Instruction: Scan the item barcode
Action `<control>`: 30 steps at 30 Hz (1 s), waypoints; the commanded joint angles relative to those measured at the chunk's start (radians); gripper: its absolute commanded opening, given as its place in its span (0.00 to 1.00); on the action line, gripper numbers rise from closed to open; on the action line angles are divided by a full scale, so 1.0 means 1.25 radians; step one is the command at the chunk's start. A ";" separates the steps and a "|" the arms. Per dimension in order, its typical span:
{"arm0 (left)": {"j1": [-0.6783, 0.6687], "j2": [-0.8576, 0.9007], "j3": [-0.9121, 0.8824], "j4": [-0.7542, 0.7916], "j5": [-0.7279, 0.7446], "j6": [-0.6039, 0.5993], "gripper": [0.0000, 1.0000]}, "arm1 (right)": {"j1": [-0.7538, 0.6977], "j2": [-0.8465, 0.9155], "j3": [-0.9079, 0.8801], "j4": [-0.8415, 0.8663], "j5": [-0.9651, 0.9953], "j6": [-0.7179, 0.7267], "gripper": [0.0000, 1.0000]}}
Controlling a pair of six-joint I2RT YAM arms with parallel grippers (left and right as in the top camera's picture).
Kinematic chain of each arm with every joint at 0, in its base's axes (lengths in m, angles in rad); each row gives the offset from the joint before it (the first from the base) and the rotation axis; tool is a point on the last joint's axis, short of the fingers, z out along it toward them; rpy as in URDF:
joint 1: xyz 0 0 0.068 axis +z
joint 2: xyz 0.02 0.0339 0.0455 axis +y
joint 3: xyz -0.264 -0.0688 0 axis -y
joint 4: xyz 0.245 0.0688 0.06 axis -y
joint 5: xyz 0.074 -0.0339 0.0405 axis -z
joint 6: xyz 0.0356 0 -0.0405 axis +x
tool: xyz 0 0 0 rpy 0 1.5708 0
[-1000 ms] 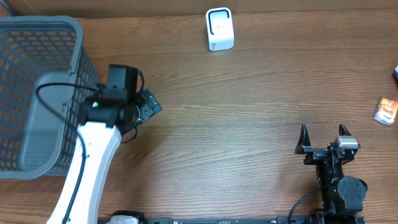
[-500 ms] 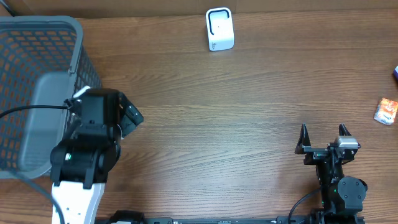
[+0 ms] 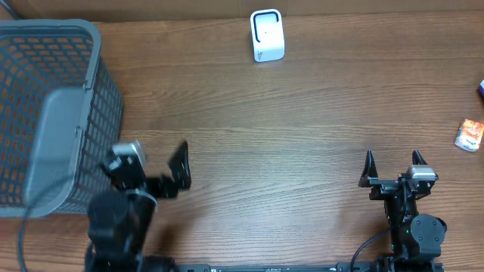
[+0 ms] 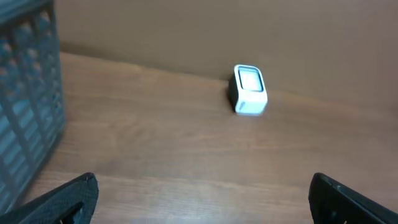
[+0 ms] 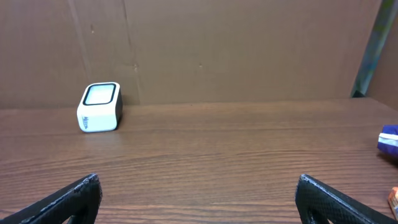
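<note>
Jaws on both arms stand spread wide, and we see nothing held in either. Our left gripper [image 3: 153,166] is raised above the near left of the table [image 3: 287,136], just beside the grey mesh basket [image 3: 45,113]. Its wrist view shows bare wood and, further off, the white scanner between the fingertips, with the basket wall at the left edge. Our right gripper [image 3: 392,168] rests near the front right and likewise grips nothing. The white scanner [image 3: 266,35] stands upright at the far edge, by the cardboard backdrop [image 5: 249,50], well apart from both grippers. The orange packet [image 3: 470,134] lies at the right edge of the table, beyond and to the right of the right gripper, apart from it and outside the gap of its jaws. The right wrist view catches only a sliver of it at the frame's edge. A blue object [image 3: 481,88] lies further back along that same edge, cut off by the frame.
</note>
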 commanded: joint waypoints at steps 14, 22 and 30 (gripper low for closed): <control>0.007 -0.180 -0.363 0.357 -0.065 0.020 1.00 | 0.004 -0.009 -0.008 0.005 0.005 -0.004 1.00; 0.010 -0.269 -0.467 0.459 -0.115 -0.022 1.00 | 0.004 -0.009 -0.008 0.005 0.005 -0.004 1.00; 0.019 -0.308 -0.466 0.327 -0.115 0.009 1.00 | 0.004 -0.009 -0.008 0.005 0.005 -0.004 1.00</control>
